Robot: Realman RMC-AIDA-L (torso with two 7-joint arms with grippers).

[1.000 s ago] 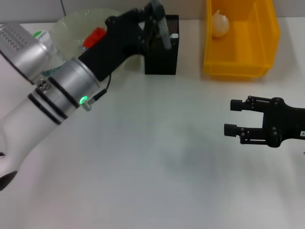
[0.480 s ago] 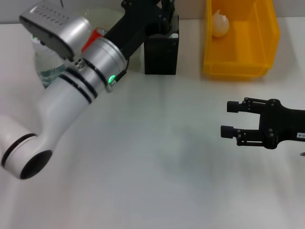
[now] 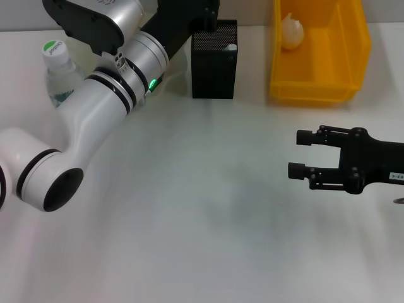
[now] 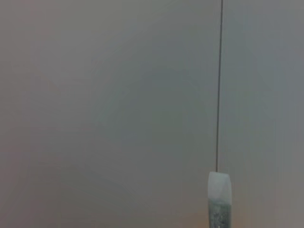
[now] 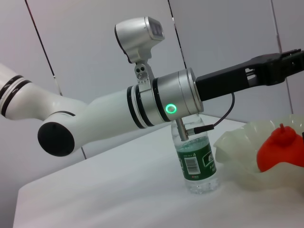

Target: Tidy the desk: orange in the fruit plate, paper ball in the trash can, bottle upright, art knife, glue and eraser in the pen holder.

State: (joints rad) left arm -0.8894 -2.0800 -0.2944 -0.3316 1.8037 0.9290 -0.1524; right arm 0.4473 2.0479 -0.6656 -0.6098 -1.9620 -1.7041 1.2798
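Swinging sideways since a second ago, my left arm reaches past the frame's top, its gripper's state untellable, right gripper [image 3: 295,153] apart at right; paper ball [image 3: 291,30] binned in trash can [image 3: 353,44], orange [image 5: 283,146] in fruit plate [image 5: 237,142], bottle [image 3: 58,76] upright, pen holder [image 3: 214,63] contents hidden.

From the head camera we look steeply down on the plain white tabletop [image 3: 208,221]. Our left wrist camera faces a blank grey wall, showing nothing of the table. Our right wrist camera sits low near the table, looking sideways across it. It shares with the head view the clear plastic bottle with a green label [image 3: 60,79] [image 5: 197,164] and the white left arm [image 3: 95,120] [image 5: 123,111].
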